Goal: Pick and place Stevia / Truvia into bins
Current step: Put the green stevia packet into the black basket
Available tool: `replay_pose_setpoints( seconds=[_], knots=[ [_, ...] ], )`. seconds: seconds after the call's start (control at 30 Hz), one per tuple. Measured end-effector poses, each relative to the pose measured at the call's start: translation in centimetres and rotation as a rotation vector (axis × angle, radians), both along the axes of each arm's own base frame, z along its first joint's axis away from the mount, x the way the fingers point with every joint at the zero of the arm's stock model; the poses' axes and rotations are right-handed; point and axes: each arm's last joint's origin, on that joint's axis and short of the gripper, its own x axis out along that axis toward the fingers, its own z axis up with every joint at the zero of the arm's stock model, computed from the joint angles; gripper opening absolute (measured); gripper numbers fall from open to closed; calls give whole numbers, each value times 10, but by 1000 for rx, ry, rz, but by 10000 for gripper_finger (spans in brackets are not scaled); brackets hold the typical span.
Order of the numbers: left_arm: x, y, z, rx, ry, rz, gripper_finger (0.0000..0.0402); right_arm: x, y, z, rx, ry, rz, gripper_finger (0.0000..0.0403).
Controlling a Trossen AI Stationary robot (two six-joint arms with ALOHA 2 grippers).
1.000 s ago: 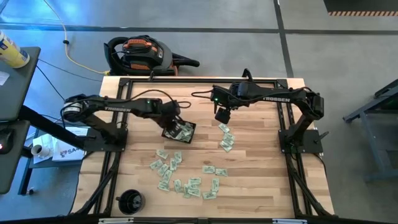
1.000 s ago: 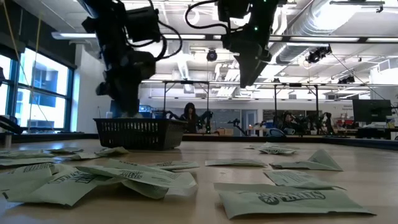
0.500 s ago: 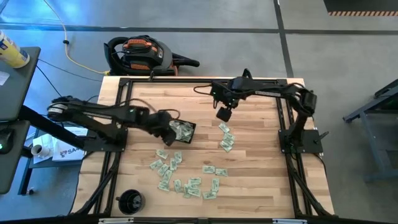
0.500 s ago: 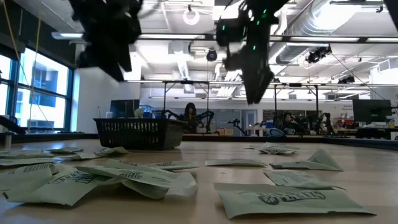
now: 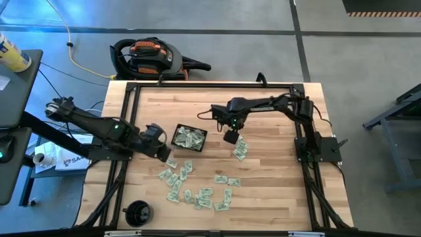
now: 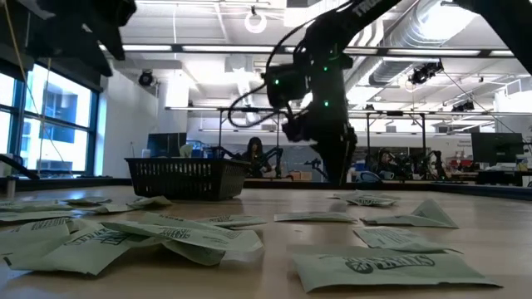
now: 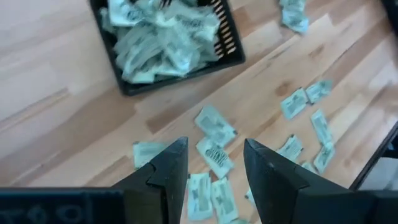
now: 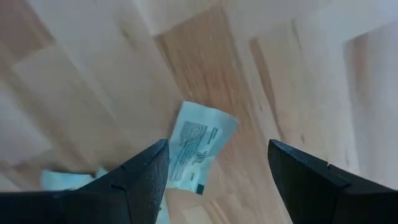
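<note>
My right gripper [image 8: 214, 171] hangs wide open, empty, over a Stevia sachet [image 8: 199, 146] lying flat on the counter [image 5: 263, 184]. It's flimsy, light paper, so I'd pinch an edge.

Tray [image 7: 180, 71] far wall cut off in left wrist view, sachets [image 7: 158, 37] inside blurred, sachet print [image 8: 196, 149] unreadable

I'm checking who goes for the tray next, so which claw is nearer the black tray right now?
Left, narrowly. The left claw is open just off the tray, on the near-left side, over loose sachets. The right claw is open farther off on the tray's right, over a sachet.
</note>
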Motion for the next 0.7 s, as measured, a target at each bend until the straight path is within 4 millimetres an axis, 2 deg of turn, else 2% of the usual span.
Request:
replay_pose_setpoints(
  seconds=[0.27, 0.37, 0.47, 0.6, 0.7],
  knots=[
    [-6, -11, -1, -6, -3, 20, 191, -1, -6, -11, -29, 30, -17, 263],
    [-7, -11, -1, -3, -6, 32, 191, -9, -7, -24, 29, 31, -60, 263],
    [-7, -10, -1, 2, 2, 34, 191, -20, -3, -37, 118, 46, -113, 264],
    [-8, -10, -2, 8, 15, 34, 191, -28, 6, -46, 79, 99, -140, 261],
    [-8, -9, -2, 23, 12, 29, 191, -24, 14, -45, 29, 85, -141, 240]
  ],
)
